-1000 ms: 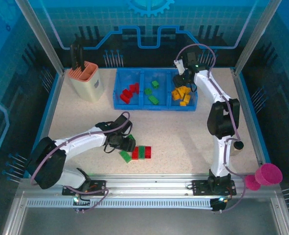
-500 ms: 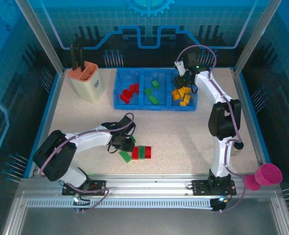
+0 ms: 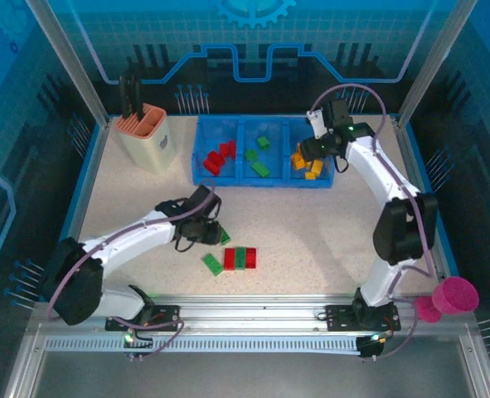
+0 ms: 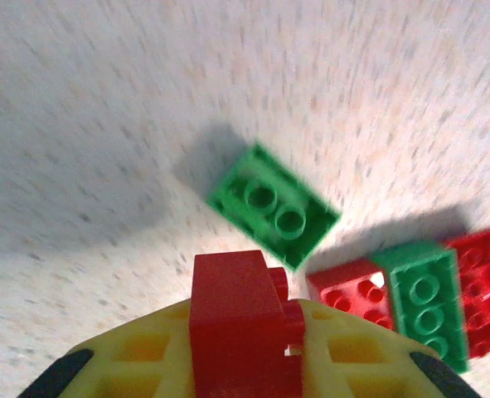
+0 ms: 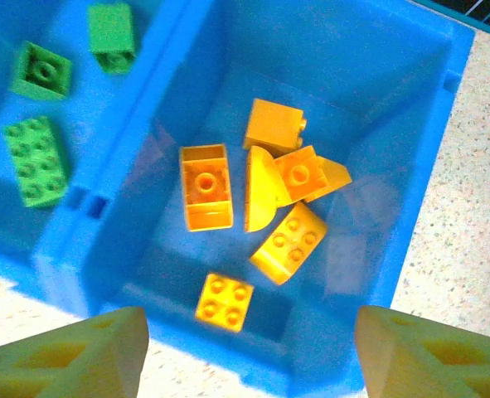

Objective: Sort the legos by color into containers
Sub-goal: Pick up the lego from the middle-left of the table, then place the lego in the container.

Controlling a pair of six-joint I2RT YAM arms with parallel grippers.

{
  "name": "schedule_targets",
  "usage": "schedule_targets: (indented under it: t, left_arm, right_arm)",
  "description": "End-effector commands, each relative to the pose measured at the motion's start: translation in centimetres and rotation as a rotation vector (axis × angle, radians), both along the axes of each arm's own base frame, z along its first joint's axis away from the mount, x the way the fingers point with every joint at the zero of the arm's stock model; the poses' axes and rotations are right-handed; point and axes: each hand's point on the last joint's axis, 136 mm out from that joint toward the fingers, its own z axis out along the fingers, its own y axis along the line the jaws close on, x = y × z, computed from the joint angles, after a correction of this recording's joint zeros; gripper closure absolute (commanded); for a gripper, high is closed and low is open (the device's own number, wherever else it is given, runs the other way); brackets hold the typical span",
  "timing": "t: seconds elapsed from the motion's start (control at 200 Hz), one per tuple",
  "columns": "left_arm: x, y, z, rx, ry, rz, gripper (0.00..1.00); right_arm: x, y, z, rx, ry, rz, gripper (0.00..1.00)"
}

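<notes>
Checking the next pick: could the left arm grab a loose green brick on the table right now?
Probably not yet: the left gripper is shut on a red brick, so its jaws are taken. A loose green brick lies uncovered nearby.

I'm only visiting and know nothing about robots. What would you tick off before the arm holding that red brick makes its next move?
1. Left gripper shut on the red brick: ok.
2. Grip firm enough for the carry: cannot tell.
3. Room in the red compartment of the blue tray: ok.
4. Right gripper open, empty, above the orange-yellow compartment, away from the red one: ok.
5. All bricks sorted: not ok; two loose green bricks and a red-green-red row lie on the table.
</notes>
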Motion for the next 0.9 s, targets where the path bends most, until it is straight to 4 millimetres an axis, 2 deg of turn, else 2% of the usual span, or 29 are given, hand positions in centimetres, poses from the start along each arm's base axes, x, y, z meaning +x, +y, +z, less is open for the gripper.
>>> schedule_targets:
  t: [0.0, 0.17, 0.315, 0.42, 0.53, 0.59, 0.605, 0.731, 0.896]
  left_arm:
    - [3.7, 1.4, 5.2, -0.005, -0.14, 0.034, 0.78]
    - [10.5, 2.5, 9.7, -0.035, -0.293, 0.097, 0.78]
    - [16.6, 2.9, 9.9, -0.018, -0.326, 0.119, 0.77]
    - [21.1, 3.2, 8.4, -0.016, -0.306, 0.148, 0.77]
    - [25.7, 3.0, 6.3, -0.023, -0.282, 0.168, 0.77]
    - [27.6, 3.1, 5.0, 0.017, -0.257, 0.17, 0.78]
    - [28.1, 3.1, 4.7, 0.025, -0.252, 0.169, 0.78]
    - [30.4, 3.7, 2.0, 0.105, -0.231, 0.172, 0.75]
    - [32.0, 4.5, -0.4, 0.183, -0.246, 0.179, 0.74]
  right_arm:
    - [-3.0, 2.1, -0.2, 0.07, -0.003, 0.021, 0.29]
    - [-8.3, 4.3, -2.5, 0.079, 0.033, 0.07, 0.27]
    - [-12.3, 4.8, -4.0, 0.058, 0.048, 0.08, 0.23]
    - [-14.4, 4.8, -4.8, 0.117, 0.078, 0.057, 0.23]
    - [-16.4, 5.7, -5.0, 0.207, 0.093, 0.058, 0.22]
    - [-17.2, 6.4, -4.7, 0.275, 0.103, 0.06, 0.22]
    - [-17.8, 6.3, -5.3, 0.288, 0.12, 0.052, 0.22]
    - [-19.6, 7.6, -5.4, 0.418, 0.162, 0.057, 0.21]
    - [-21.0, 7.1, -6.4, 0.397, 0.193, 0.051, 0.21]
